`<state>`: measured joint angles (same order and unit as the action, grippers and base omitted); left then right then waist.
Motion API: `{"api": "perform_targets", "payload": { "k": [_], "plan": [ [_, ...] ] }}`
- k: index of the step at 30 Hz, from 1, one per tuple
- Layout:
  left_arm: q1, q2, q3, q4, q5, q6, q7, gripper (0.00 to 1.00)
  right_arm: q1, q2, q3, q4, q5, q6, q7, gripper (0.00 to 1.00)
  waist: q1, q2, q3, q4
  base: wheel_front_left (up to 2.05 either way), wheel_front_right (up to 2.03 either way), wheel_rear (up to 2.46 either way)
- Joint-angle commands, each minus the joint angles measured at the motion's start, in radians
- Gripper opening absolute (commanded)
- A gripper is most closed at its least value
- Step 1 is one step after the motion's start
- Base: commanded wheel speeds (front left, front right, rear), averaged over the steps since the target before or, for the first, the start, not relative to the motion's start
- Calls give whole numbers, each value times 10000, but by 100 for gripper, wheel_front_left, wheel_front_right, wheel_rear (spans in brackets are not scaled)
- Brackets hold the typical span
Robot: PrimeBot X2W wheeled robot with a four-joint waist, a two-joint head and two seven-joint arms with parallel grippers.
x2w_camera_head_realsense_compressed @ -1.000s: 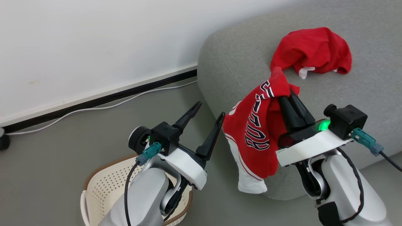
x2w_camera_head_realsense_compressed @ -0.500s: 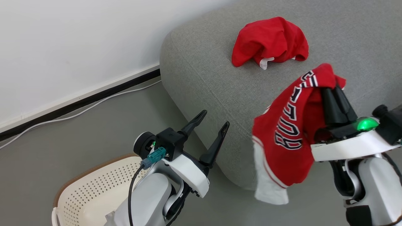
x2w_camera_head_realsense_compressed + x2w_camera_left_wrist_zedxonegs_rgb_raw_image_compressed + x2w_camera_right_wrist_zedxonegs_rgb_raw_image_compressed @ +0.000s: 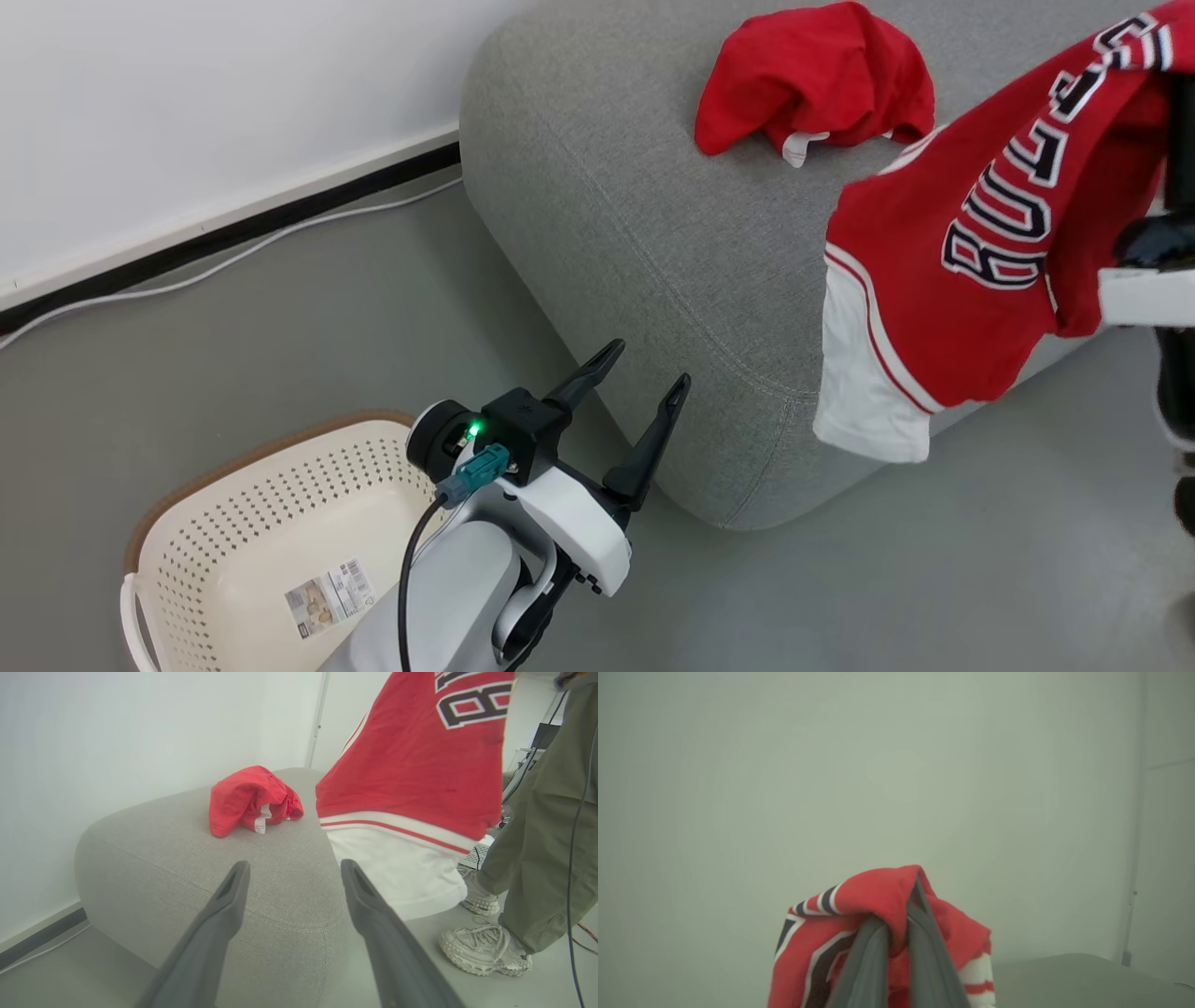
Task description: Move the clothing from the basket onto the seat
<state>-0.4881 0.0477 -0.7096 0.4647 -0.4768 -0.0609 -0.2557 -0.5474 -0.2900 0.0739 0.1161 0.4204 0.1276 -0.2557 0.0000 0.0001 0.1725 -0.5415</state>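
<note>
Evidently the step in hand is carrying the second garment across: the right gripper [image 3: 896, 907] has its two fingers pinched tight on a fold of the red jersey [image 3: 971, 261]. The jersey hangs free from that pinch, its lettering sideways and its white hem dangling by the front corner of the seat [image 3: 635, 215]; whether the cloth brushes the cushion I cannot tell. The plain red garment [image 3: 812, 79] already lies crumpled on top of the seat, toward the wall. The left gripper [image 3: 651, 364] hovers with its fingers spread wide and nothing between them, pointing at the seat from well above the floor [image 3: 280, 327]. Beside that arm the basket [image 3: 187, 495] sits on the floor, the visible part of its bottom showing a label sticker [image 3: 327, 597] and no cloth, so by my reckoning the task is nearly through. The next move, I judge, calls for bringing the jersey over the cushion top, well in from the rounded edge, lowering it until most of the cloth rests there, and only then parting the fingers; let go too near the corner and the hanging hem could pull it to the floor
</note>
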Motion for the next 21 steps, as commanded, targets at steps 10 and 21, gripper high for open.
{"api": "perform_targets", "payload": {
  "k": [10, 21],
  "plan": [
    [-1173, 27, -217, 5, 208, 204, -60, 100, -2249, -1569, -775, 358, 261, 31, -61, 0, 0, -1, 1658, 917, 0, 0, 0],
    [-1889, 26, -550, 329, 375, 353, -61, 100, -4435, -3015, -1242, 1643, -1, 31, -61, 0, 0, -1, 3118, 1525, 0, 0, 0]
  ]
}}
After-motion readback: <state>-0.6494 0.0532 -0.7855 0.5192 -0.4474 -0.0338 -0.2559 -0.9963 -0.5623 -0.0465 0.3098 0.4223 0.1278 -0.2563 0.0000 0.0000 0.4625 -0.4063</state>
